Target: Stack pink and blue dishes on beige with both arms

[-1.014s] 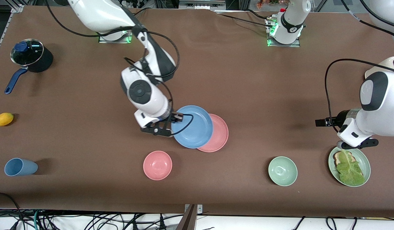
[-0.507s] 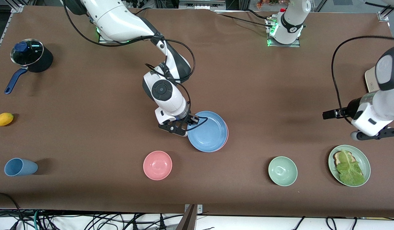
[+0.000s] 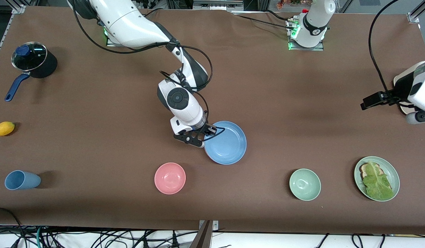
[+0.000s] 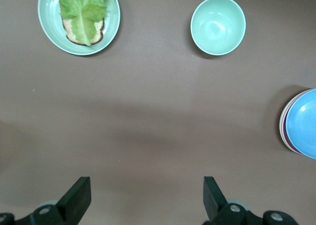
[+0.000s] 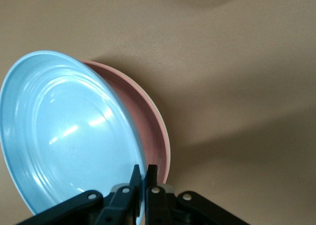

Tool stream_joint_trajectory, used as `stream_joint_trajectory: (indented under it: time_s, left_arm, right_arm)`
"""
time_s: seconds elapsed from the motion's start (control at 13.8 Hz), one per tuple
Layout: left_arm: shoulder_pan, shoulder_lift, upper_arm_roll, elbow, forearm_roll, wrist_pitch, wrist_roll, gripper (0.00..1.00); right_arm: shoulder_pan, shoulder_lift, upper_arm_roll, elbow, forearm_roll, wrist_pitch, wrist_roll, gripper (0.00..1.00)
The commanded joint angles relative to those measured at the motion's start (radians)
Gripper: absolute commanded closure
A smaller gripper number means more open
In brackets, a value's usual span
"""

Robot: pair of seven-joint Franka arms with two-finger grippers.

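Observation:
The sky-blue plate [image 3: 226,142] lies tilted on top of the pale pink plate [image 5: 159,131] at mid-table and covers it almost fully in the front view. My right gripper [image 3: 207,133] is shut on the blue plate's rim [image 5: 139,162], on the side toward the right arm's end of the table. A sliver of the pink plate [image 4: 283,132] shows under the blue plate [image 4: 303,124] in the left wrist view. My left gripper [image 4: 145,200] is open and holds nothing. That gripper [image 3: 419,117] hangs at the left arm's end of the table, beside the beige plate [image 3: 404,110], which the arm mostly hides.
A pink bowl [image 3: 170,178], a green bowl [image 3: 304,184] and a green plate with bread and lettuce [image 3: 376,178] lie along the side nearest the front camera. At the right arm's end are a blue cup [image 3: 22,180], a yellow fruit [image 3: 3,128] and a lidded black pot [image 3: 33,63].
My right gripper carried the blue plate toward the left arm's end until it covered the pink plate. My left arm rose from over the green plate and moved toward its base.

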Motion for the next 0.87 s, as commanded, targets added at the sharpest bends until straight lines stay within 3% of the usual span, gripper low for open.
stream_joint_trajectory:
  time_s: [0.0,0.07,0.14,0.22,0.43,0.65,0.8]
  left_arm:
    - [-0.008,-0.074,0.010,-0.051,-0.022,0.011,0.015,0.00]
    - [-0.009,-0.078,0.009,-0.051,-0.022,0.011,0.016,0.00]
    - [-0.008,-0.076,0.007,-0.051,-0.022,0.008,0.027,0.00]
    - [0.000,-0.078,0.006,-0.050,-0.022,0.004,0.067,0.00]
    - [0.005,-0.075,0.006,-0.045,0.001,0.006,0.102,0.00]
    - [0.001,-0.075,0.000,-0.040,0.033,0.006,0.104,0.00]
    - [0.000,-0.075,-0.002,-0.043,0.053,0.006,0.122,0.00]
  right_arm:
    - [0.010,0.019,-0.005,0.033,0.002,0.002,0.015,0.83]
    - [0.010,0.019,-0.005,0.033,0.002,0.002,0.015,0.50]
    - [0.010,0.017,-0.007,0.033,-0.001,0.001,0.018,0.28]
    - [0.010,0.016,-0.007,0.033,-0.001,-0.001,0.015,0.19]
    - [0.001,-0.001,-0.019,0.033,-0.011,-0.020,0.004,0.01]
    - [-0.004,-0.067,-0.094,0.037,-0.059,-0.154,-0.074,0.00]
    - [-0.030,-0.139,-0.165,0.025,-0.050,-0.274,-0.271,0.00]
